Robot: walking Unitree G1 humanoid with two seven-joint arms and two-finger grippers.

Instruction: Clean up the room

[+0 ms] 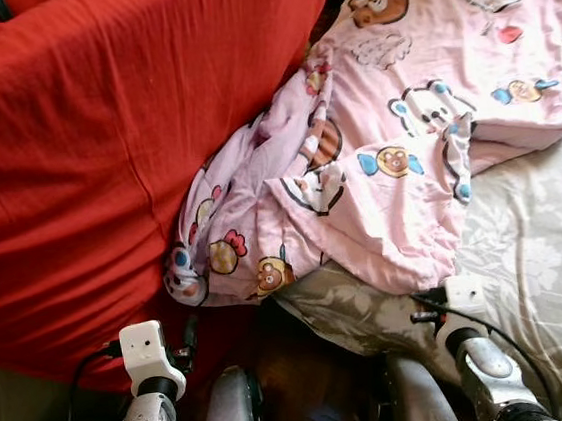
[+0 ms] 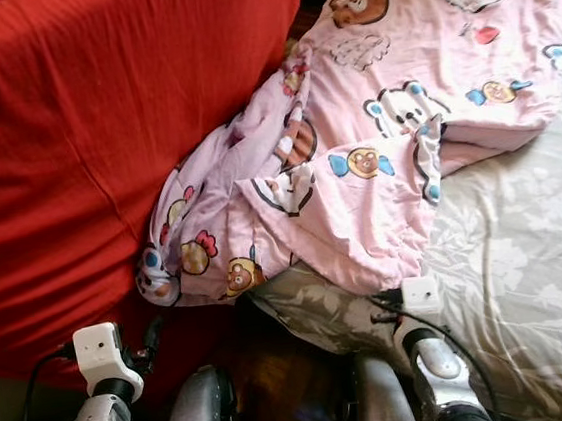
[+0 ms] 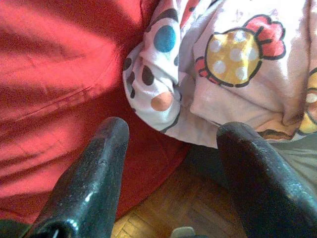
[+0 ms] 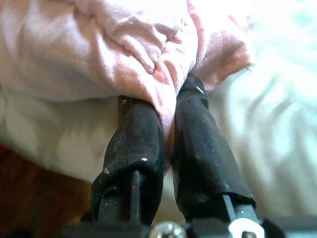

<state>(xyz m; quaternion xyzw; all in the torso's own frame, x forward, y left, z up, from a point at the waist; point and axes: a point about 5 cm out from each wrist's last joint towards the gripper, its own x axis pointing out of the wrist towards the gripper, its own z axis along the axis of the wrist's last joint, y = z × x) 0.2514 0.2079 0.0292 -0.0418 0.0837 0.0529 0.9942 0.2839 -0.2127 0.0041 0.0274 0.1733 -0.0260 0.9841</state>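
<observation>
From my head camera, a pink cartoon-print blanket (image 1: 405, 147) lies rumpled on the bed (image 1: 546, 243), spilling against a red cover (image 1: 84, 151). My right wrist view shows my right hand (image 4: 168, 124) clenched on its hem, probably to straighten it. My left hand (image 3: 171, 144) waits, fingers spread, near the hanging corner.

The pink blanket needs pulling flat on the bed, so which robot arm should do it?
Probably the right. The right gripper is shut on the pink blanket's edge, while the left gripper is open and empty beside the red cover.

The left end effector (image 3: 171, 148) has its fingers spread apart, while the right end effector (image 4: 168, 116) is clamped.
</observation>
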